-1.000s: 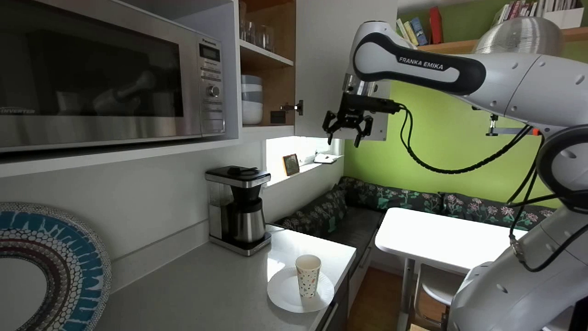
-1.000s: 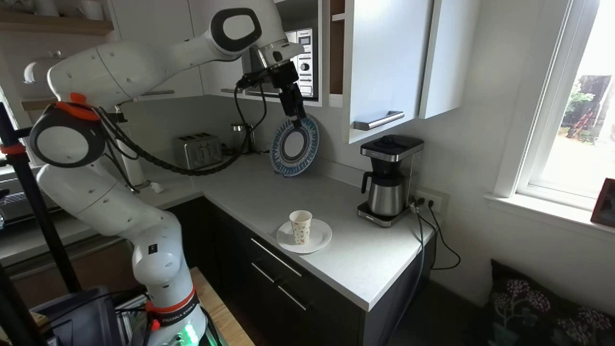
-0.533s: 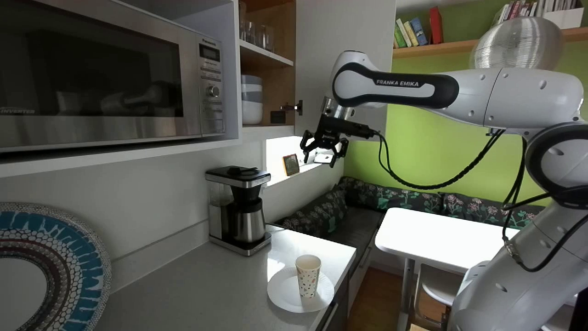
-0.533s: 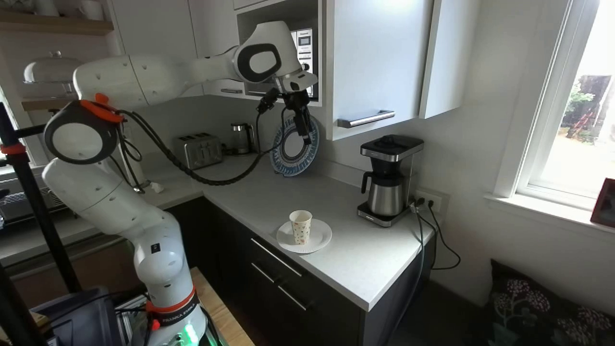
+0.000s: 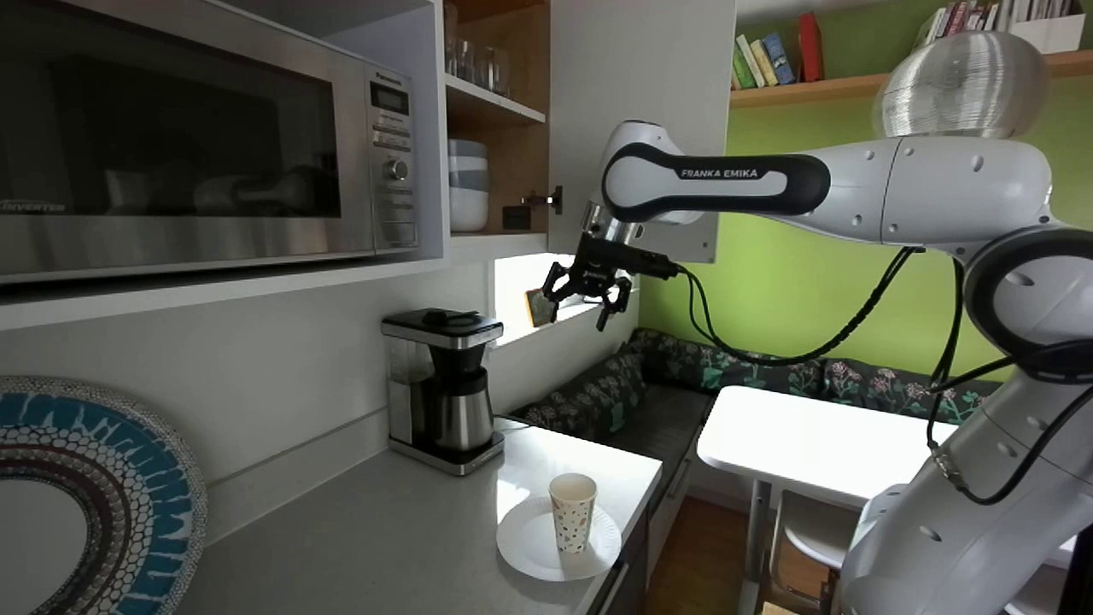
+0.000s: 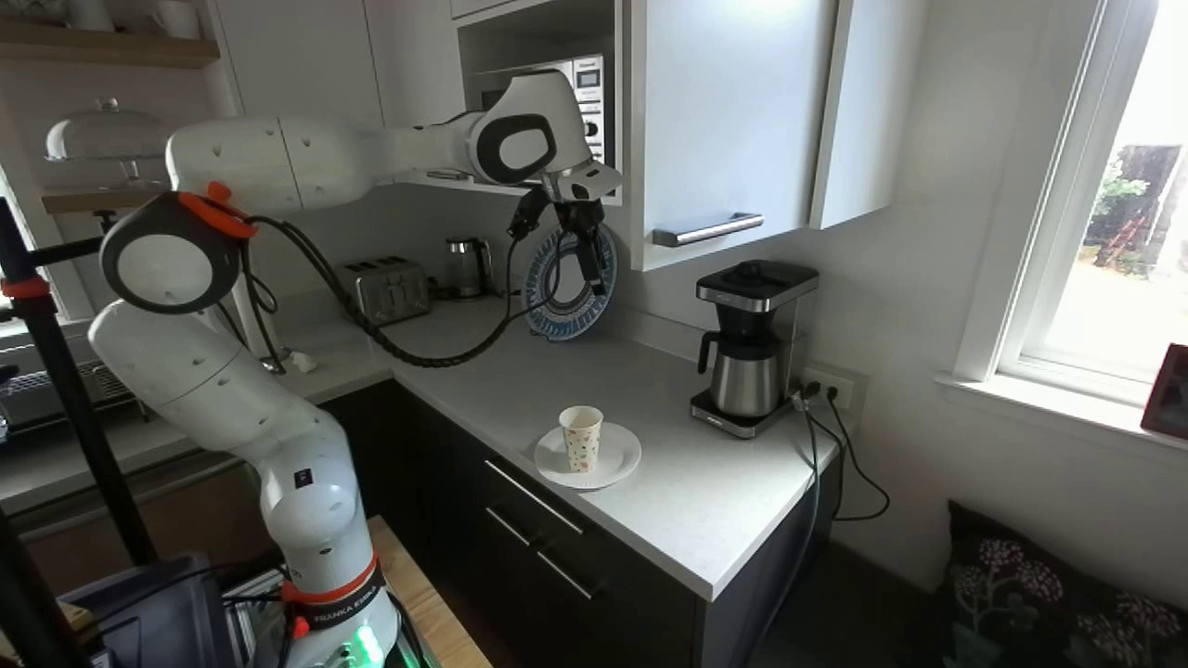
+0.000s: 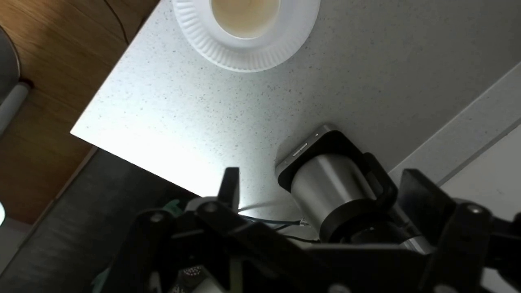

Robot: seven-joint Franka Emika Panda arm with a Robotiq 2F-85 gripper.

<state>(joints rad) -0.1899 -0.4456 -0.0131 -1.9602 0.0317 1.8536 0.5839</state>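
Observation:
My gripper is in the air above the counter, its fingers spread and nothing between them. In the wrist view the gripper is open too, and the steel carafe of the coffee maker shows far below the gap. A speckled paper cup stands upright on a white paper plate near the counter's edge. From above, the cup has a pale inside, and the top of the view cuts off both it and the plate. The gripper touches neither.
The coffee maker stands on the counter by the wall. An open cabinet door hangs close behind the arm. A microwave sits in its niche. A patterned round plate leans on the wall, and a white table stands beyond.
The arm has lowered the gripper toward the counter, shifting it left in one exterior picture and right in another. Its fingers have stayed open; cup and plate have not moved.

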